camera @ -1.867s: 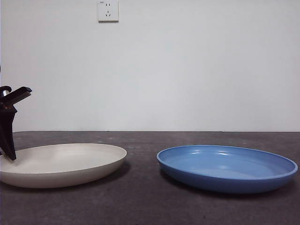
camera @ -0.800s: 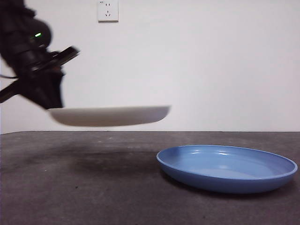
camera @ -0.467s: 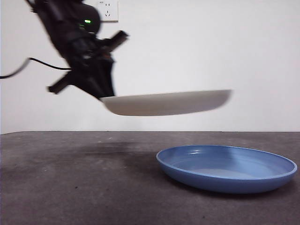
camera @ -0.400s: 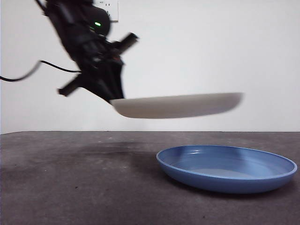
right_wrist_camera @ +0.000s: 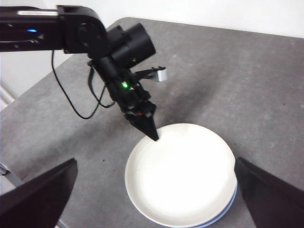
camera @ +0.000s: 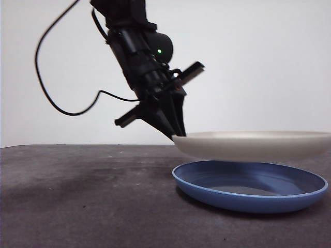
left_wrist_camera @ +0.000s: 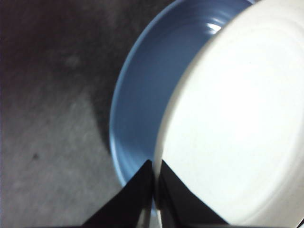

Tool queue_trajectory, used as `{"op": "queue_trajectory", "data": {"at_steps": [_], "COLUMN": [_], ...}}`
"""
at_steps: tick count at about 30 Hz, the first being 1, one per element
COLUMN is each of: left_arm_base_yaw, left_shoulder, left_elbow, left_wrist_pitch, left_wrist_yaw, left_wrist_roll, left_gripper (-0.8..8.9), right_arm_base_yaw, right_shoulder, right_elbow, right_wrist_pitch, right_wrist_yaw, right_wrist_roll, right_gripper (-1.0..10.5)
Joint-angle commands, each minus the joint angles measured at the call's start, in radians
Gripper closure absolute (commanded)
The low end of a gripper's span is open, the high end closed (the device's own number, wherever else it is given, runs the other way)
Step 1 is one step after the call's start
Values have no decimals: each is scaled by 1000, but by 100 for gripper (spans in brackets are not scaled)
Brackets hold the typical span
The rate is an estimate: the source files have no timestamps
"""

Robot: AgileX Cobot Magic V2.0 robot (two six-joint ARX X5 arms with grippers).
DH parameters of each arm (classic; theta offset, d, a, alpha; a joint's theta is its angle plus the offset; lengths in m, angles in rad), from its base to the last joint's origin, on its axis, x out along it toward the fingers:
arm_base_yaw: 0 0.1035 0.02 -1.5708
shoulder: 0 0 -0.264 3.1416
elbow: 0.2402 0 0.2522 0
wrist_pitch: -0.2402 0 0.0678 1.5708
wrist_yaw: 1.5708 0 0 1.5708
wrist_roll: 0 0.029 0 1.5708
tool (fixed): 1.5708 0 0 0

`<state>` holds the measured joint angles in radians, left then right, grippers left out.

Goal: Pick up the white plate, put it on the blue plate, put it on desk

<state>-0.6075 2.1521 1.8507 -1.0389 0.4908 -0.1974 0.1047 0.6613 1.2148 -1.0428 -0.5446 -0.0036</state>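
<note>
My left gripper (camera: 176, 135) is shut on the left rim of the white plate (camera: 253, 144) and holds it level just above the blue plate (camera: 248, 194), which rests on the dark grey desk (camera: 88, 206). In the left wrist view the jaws pinch the white plate's (left_wrist_camera: 237, 128) edge, with the blue plate (left_wrist_camera: 142, 95) showing beneath it. The right wrist view shows the left gripper (right_wrist_camera: 153, 135), the white plate (right_wrist_camera: 183, 173) covering nearly all of the blue plate (right_wrist_camera: 223, 214). My right gripper (right_wrist_camera: 156, 199) is open, high above the desk.
A black cable (camera: 57, 103) hangs from the left arm over the desk's left half. A white wall (camera: 258, 62) rises behind the desk's far edge. The desk's corner and edge (right_wrist_camera: 28, 104) show in the right wrist view.
The left gripper has carried the white plate from the left of the desk, up and to the right, then lowered it to just above the blue plate.
</note>
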Motion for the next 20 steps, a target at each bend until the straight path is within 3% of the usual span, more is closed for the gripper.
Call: {"op": "queue_trajectory", "data": {"at_steps": [1, 7, 17, 20], "left_arm_base_yaw": [-16, -23, -28, -30], "left_shoulder": [50, 80, 83, 83], "left_elbow": [55, 60, 60, 60], "left_wrist_pitch": [13, 14, 15, 17], "left_wrist_yaw": [-20, -90, -92, -92], "left_wrist_roll": [-6, -6, -5, -4], "left_gripper": [805, 805, 803, 744], "right_arm_base_yaw": [3, 3, 3, 3], "right_shoulder": [1, 1, 1, 1], "right_elbow": [18, 18, 18, 18], "right_wrist_pitch": [5, 5, 3, 3], "right_wrist_yaw": [4, 3, 3, 3], "right_wrist_roll": [-8, -8, -8, -8], "right_gripper": [312, 312, 312, 312]}}
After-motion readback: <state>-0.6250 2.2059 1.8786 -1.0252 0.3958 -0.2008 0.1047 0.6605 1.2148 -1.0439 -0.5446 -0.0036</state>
